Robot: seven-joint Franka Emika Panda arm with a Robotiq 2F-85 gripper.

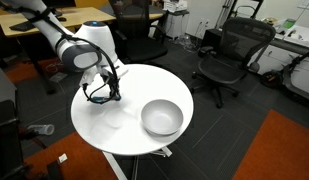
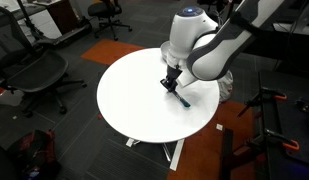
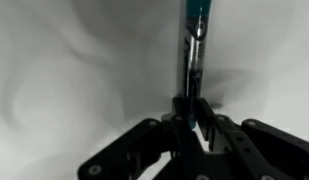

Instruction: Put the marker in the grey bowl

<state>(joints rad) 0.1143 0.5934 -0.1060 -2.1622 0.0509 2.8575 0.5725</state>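
Observation:
The marker (image 3: 196,45), a thin teal stick with a dark end, runs from the top of the wrist view down between my fingertips. In an exterior view its teal end (image 2: 181,97) sticks out below my gripper (image 2: 171,86) at the white table's surface. My gripper (image 3: 192,112) is shut on the marker's upper end. The grey bowl (image 1: 161,117) stands on the table (image 1: 102,96) a short way from my gripper. The bowl is empty. It is partly hidden behind my arm in the exterior view from the opposite side.
The round white table (image 1: 119,128) (image 2: 134,95) bears only the bowl and marker. Black office chairs (image 1: 232,55) (image 2: 34,75) stand around it. Desks line the back wall. An orange-red carpet patch (image 1: 279,150) lies beside the table.

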